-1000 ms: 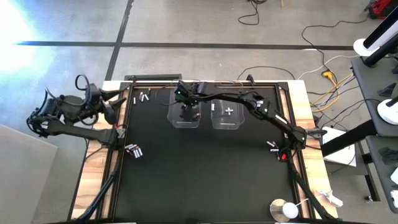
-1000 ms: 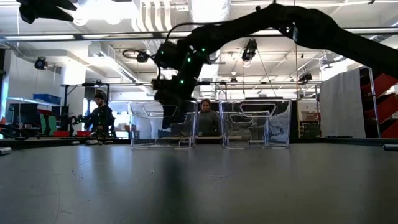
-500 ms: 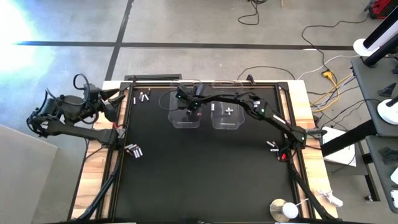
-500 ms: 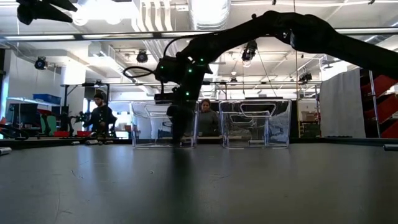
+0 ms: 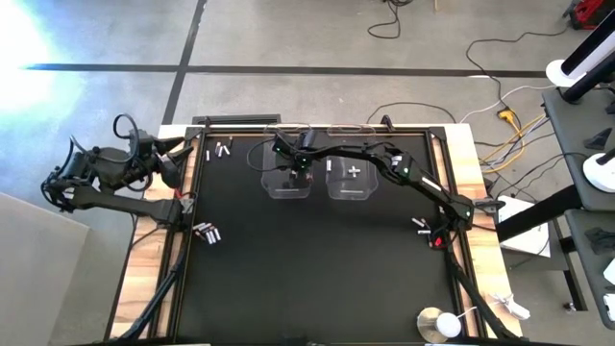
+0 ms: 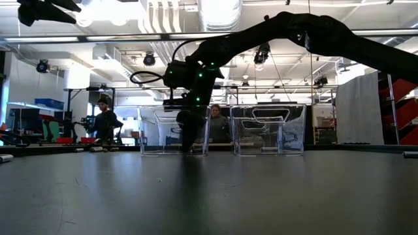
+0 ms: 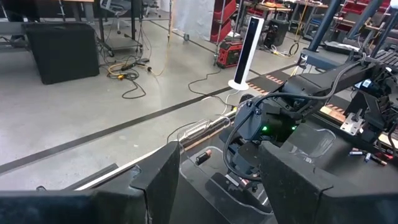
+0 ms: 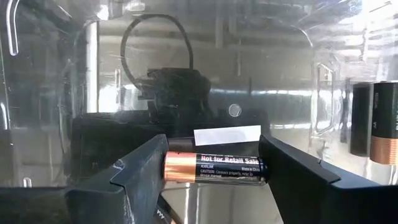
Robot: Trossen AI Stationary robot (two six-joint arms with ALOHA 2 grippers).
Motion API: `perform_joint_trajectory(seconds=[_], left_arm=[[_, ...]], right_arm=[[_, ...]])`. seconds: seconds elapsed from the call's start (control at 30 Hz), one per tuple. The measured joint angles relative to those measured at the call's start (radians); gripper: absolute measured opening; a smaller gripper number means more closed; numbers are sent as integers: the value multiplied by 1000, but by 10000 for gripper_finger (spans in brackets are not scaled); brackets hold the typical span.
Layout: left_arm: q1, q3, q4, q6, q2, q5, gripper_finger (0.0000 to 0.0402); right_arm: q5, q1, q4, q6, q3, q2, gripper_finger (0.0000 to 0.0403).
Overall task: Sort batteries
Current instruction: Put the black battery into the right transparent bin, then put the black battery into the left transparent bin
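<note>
My right gripper (image 5: 291, 174) reaches down into the left clear tub (image 5: 273, 186). In the right wrist view it (image 8: 212, 169) is shut on a black battery with a copper end (image 8: 211, 168). Another dark battery (image 8: 373, 124) lies in the same tub. White batteries (image 5: 355, 172) lie in the right tub (image 5: 338, 189). Loose batteries lie on the black mat at the far left (image 5: 223, 149), the left edge (image 5: 206, 233) and the right edge (image 5: 423, 228). My left gripper (image 7: 217, 163) waits open and raised beyond the table's left edge (image 5: 181, 154). My right gripper holds the battery endwise: its copper end (image 8: 169, 168) meets one finger and its black end (image 8: 260, 169) the other. The fingers slant down from above into the tub. The battery lies level between them. Whether it rests on the tub floor, I cannot tell.
The two clear tubs (image 6: 268, 129) stand side by side at the far middle of the mat. A round white object (image 5: 440, 323) sits at the near right corner. People stand in the room behind the table (image 6: 104, 124). The mat's middle (image 5: 317, 269) is bare.
My right gripper has sunk deeper inside the left tub, rolling a little at the wrist as it went.
</note>
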Motion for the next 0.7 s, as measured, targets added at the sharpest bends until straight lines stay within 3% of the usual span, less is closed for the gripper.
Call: perform_joint_trajectory(seconds=[0.47, 0.7], left_arm=[[0, 59, 0, -95, 1, 176, 198], [0, 38, -94, -157, 1, 281, 198]], right_arm=[[23, 1, -3, 0, 20, -15, 289], [88, 12, 65, 37, 27, -135, 306]])
